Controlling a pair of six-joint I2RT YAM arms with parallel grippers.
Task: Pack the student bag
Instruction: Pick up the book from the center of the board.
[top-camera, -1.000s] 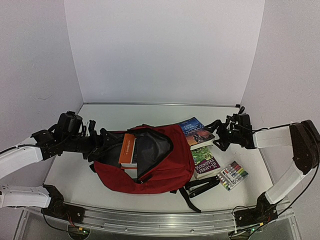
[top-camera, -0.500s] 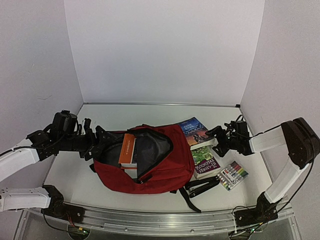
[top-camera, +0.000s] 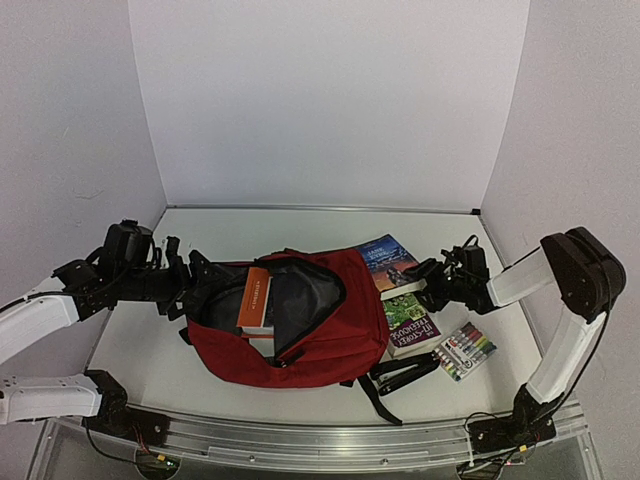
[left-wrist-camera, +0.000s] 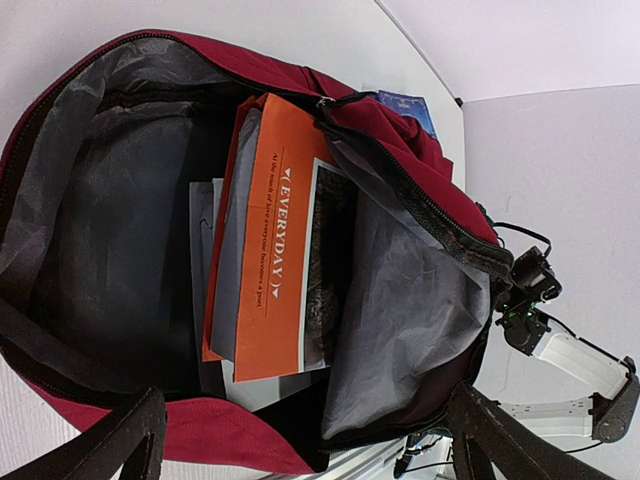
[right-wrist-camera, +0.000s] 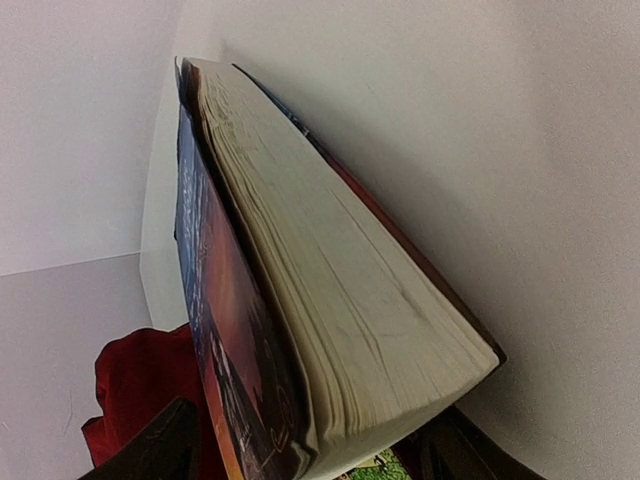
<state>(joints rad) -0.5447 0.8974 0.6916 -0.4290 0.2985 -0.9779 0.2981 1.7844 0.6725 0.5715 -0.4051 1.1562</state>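
Red student bag (top-camera: 330, 330) lies crosswise, mouth leftward — left claw (left-wrist-camera: 305, 395) spread, right claw (right-wrist-camera: 310, 412) astride book (right-wrist-camera: 330, 290), grip unclear.

Orange book (left-wrist-camera: 262, 300) in the student bag (left-wrist-camera: 400, 130): "EVERYDAY", white capitals on the cover; the smaller line beside it reads "At the touch of love everyone becomes a poet".
Green book (top-camera: 412, 325): white title ending "STOREY TREEHOUSE".

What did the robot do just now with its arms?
The right claw slid toward the student bag and now straddles the blue book at its edge. The left claw stayed open at the bag's mouth. The bag, green book and markers didn't move.
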